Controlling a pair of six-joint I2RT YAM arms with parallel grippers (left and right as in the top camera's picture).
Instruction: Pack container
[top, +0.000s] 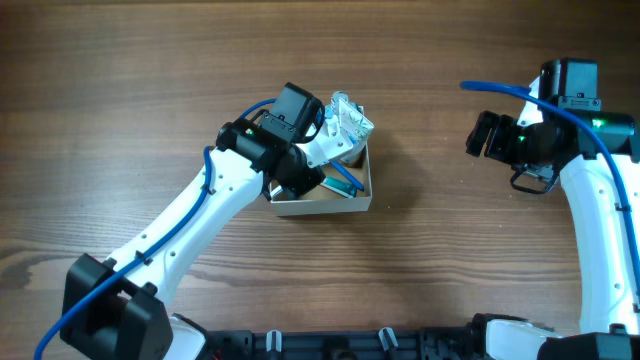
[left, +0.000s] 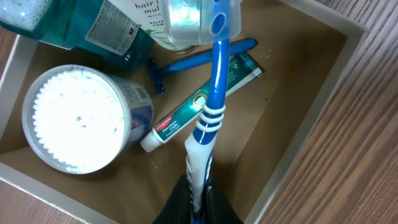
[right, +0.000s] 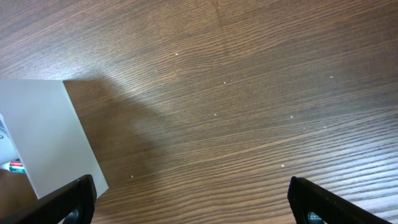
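The container is a shallow white-walled cardboard box with a tan inside, at the table's middle. My left gripper is shut on a blue-and-white toothbrush in clear packaging, held over the box; the gripper shows in the overhead view. Inside the box lie a red-and-green toothpaste tube, a blue razor, a round clear tub of white cotton swabs and a teal bottle. My right gripper is open and empty over bare wood, right of the box's white wall.
The wood table spreads round the box. My right arm hovers at the far right. A white labelled bottle lies at the box's top edge.
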